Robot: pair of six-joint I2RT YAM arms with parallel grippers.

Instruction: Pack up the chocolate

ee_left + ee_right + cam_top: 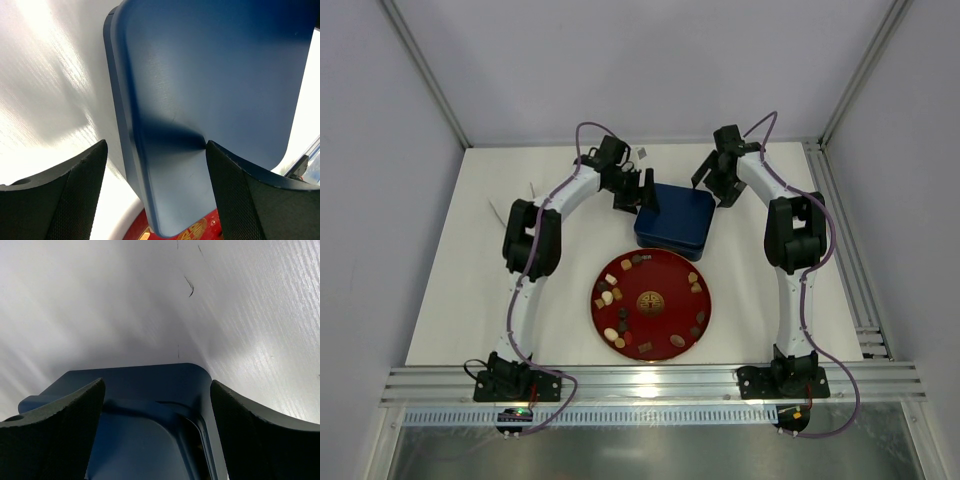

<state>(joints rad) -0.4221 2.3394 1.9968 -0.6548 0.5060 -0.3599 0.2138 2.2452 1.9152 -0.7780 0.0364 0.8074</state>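
Flanking the closed blue tin (675, 222) — left gripper (645, 198), right gripper (715, 185), jaws apart, likely to open it | chocolates (612, 296) wait on red plate (670, 280)

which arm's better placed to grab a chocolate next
Left, likely: the left gripper, open beside the tin, is nearer the chocolate on the plate; the right gripper is at its far corner.

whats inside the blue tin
Nothing inside shows: the blue tin has its lid on, covering the whole interior. The chocolate in view lies on the red plate, outside it.
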